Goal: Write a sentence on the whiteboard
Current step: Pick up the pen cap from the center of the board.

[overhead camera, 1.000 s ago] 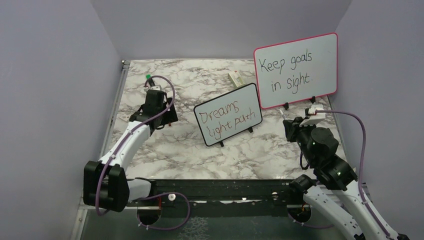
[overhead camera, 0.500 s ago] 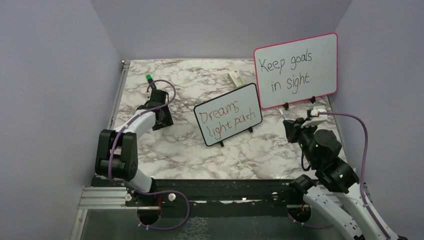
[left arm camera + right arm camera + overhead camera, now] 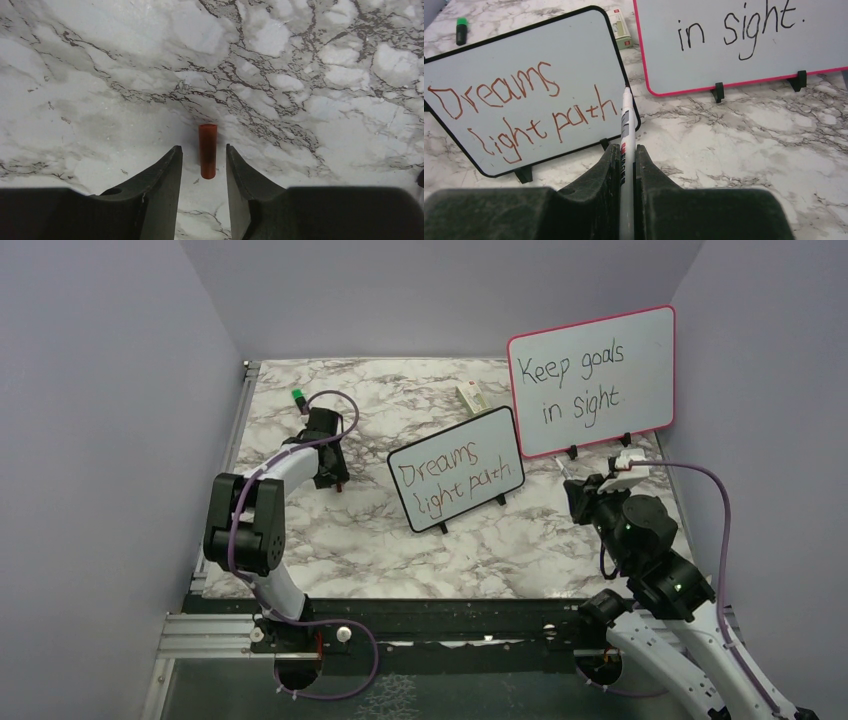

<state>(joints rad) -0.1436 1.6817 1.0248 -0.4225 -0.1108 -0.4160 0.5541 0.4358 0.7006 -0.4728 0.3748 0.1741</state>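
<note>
Even, soft light — sharp (faint shadows)

Two boards stand on one worktop, with small things around them.

The small black-framed rectangular whiteboard (image 3: 457, 469) stands mid-way across the grey-veined marble worktop (image 3: 400, 540) and carries the red handwritten sentence (image 3: 455, 472) in two lines. The larger pink-framed board (image 3: 592, 380) stands behind it, toward the right edge. A small pale box (image 3: 472, 397) lies behind the whiteboard. A green-capped black marker (image 3: 298, 397) lies near the far left corner. Left of the whiteboard, a short red cylindrical cap (image 3: 207, 151) lies between the left gripper (image 3: 203, 148) fingers, touching neither. By the right edge, the right gripper (image 3: 626, 147) holds a white marker pen (image 3: 626, 115).
</note>
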